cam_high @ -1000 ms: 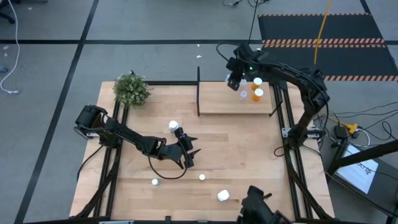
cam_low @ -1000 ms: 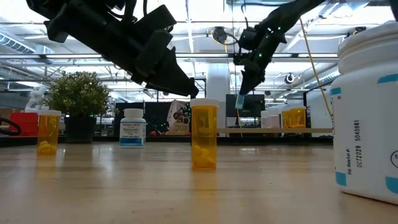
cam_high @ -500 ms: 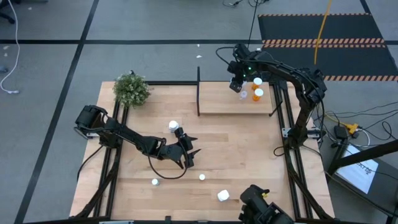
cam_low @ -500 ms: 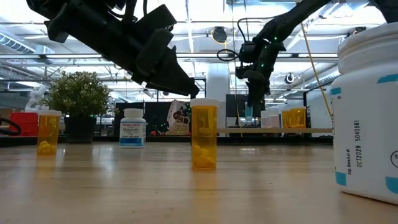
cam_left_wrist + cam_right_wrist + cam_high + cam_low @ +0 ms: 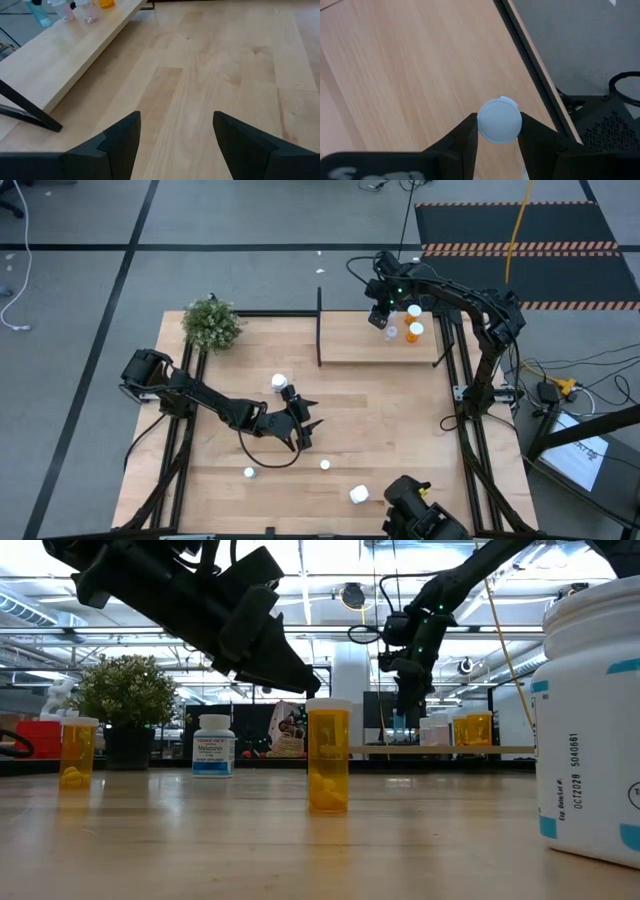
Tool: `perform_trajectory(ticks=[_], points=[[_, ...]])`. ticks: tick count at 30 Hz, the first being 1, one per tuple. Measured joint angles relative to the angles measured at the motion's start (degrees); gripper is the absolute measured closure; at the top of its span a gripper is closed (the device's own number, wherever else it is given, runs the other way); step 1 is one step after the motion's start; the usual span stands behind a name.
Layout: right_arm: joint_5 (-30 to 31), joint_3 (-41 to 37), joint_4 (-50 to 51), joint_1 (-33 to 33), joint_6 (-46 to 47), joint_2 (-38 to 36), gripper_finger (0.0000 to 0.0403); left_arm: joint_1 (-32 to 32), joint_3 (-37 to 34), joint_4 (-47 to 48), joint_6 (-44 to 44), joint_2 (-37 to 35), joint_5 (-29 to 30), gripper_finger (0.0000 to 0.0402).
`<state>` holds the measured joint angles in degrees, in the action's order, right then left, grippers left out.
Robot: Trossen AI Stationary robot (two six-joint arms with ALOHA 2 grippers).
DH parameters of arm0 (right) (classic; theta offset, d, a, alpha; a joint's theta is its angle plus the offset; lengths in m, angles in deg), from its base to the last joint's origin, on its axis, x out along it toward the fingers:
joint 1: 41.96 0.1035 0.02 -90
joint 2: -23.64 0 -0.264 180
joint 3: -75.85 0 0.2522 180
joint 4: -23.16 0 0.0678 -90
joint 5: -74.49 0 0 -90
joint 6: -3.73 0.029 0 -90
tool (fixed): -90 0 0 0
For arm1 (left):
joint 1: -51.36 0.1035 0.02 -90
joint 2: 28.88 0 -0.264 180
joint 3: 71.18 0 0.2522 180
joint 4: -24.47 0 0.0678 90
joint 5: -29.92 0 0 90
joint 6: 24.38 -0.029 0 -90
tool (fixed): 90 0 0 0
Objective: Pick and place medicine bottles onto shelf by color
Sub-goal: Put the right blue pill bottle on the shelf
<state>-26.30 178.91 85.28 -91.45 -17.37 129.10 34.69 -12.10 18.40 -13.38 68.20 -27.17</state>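
My right gripper (image 5: 378,317) hangs over the far part of the shelf (image 5: 360,346), shut on a tiny pale-blue bottle (image 5: 499,121) that also shows in the low view (image 5: 398,724). Four bottles stand on the shelf beside it: two white-capped orange ones and two small pale ones (image 5: 393,332). My left gripper (image 5: 306,424) waits open over the middle of the table, with nothing between its fingers (image 5: 120,142). On the table stand a white bottle (image 5: 279,383), two orange ones (image 5: 249,472) (image 5: 325,465) and a large white one (image 5: 358,494). My right gripper pinches the tiny bottle just below its round cap (image 5: 499,121) between its two fingers (image 5: 469,134), which come from above, slanting steeply down. The bottle stands upright below the fingers, just over the shelf board; whether its foot touches the board I cannot tell.
A green bushy plant (image 5: 212,324) stands at the table's far left corner. A thin black post (image 5: 319,325) rises at the shelf's left end. The shelf's far edge (image 5: 530,70) lies close to the held bottle. Tabletop with bottles on it lies between shelf and near edge.
My right gripper has come down toward the shelf with the tiny bottle and tipped to point more steeply down. The bottle, tilted and higher a second ago, now hangs upright just above the shelf board.
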Motion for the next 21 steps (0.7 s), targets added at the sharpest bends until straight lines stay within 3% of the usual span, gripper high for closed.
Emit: perform_trajectory(ticks=[21], points=[[0.0,-0.5,0.2,-0.4,0.5,1.5,0.0284,0.1,0.0,-0.2,-0.2,0.0,0.0,0.0151]])
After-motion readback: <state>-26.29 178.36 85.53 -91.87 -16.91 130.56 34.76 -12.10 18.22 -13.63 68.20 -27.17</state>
